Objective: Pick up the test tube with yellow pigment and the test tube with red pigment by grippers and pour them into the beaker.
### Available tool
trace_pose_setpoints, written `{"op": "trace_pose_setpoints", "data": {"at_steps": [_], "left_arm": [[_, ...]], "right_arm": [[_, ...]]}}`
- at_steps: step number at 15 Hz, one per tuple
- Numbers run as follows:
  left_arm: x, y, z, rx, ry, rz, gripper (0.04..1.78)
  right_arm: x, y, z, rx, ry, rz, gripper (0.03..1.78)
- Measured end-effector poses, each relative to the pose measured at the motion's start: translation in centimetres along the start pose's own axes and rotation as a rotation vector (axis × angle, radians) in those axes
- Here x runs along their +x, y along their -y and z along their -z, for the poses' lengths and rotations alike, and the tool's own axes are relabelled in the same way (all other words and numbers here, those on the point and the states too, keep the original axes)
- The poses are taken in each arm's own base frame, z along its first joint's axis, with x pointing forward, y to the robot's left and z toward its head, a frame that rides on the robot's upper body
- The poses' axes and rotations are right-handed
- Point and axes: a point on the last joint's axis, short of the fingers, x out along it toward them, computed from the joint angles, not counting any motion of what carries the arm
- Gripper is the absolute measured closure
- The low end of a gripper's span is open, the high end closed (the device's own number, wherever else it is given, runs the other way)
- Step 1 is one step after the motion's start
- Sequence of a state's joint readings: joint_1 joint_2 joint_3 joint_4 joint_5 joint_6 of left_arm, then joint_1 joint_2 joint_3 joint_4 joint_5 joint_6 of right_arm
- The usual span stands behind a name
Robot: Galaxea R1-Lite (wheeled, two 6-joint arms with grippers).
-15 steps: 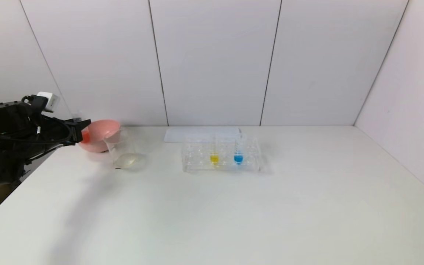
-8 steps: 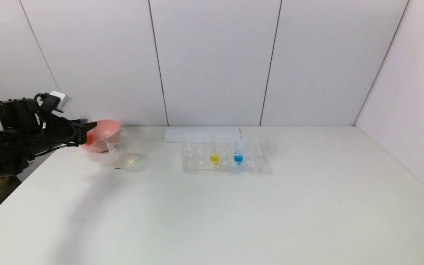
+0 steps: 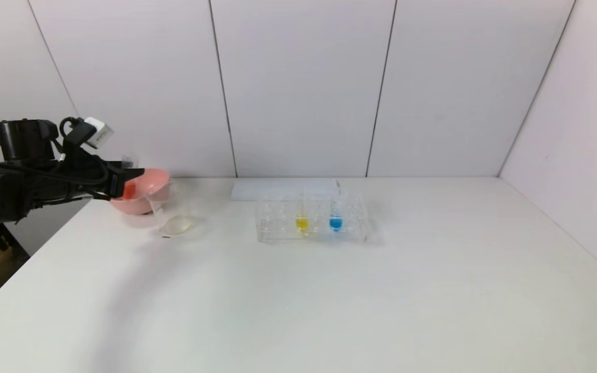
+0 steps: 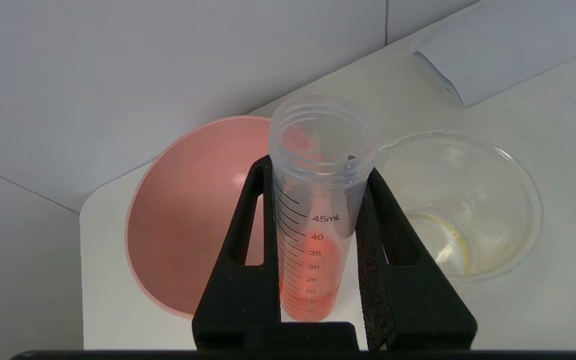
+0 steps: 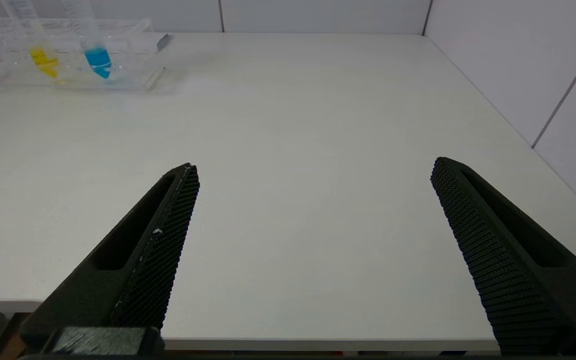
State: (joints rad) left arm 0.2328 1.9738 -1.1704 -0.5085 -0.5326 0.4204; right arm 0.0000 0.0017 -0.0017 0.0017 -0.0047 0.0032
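Observation:
My left gripper (image 3: 131,180) is shut on the test tube with red pigment (image 3: 129,191) and holds it upright above the table's far left corner, in front of the pink bowl and left of the beaker (image 3: 168,206). In the left wrist view the fingers (image 4: 248,240) clamp the graduated tube (image 4: 312,250). The beaker (image 4: 527,190) stands beside it and holds a pale yellowish film at its bottom. The test tube with yellow pigment (image 3: 302,221) stands in the clear rack (image 3: 277,228). My right gripper (image 5: 312,170) is open and empty over the table's near edge, out of the head view.
A pink bowl (image 3: 154,180) stands behind the beaker and also shows in the left wrist view (image 4: 188,215). A blue-bottomed tube (image 3: 335,221) stands in the rack beside the yellow one. A white paper sheet (image 3: 282,189) lies behind the rack. Walls close the back and right.
My left gripper has moved right with the red tube, closer to the beaker. The rack, the tubes in it and the beaker have not moved.

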Motion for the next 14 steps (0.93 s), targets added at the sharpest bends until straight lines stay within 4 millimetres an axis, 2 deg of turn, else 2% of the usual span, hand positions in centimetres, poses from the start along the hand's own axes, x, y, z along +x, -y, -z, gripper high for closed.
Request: {"op": "trace_pose_setpoints", "data": {"at_steps": [14], "left_arm": [[-0.9, -0.6, -2.0, 0.317, -0.174, 0.124, 1.37]], "right_arm": [[0.0, 0.0, 0.0, 0.000, 0.000, 0.000, 0.11]]}}
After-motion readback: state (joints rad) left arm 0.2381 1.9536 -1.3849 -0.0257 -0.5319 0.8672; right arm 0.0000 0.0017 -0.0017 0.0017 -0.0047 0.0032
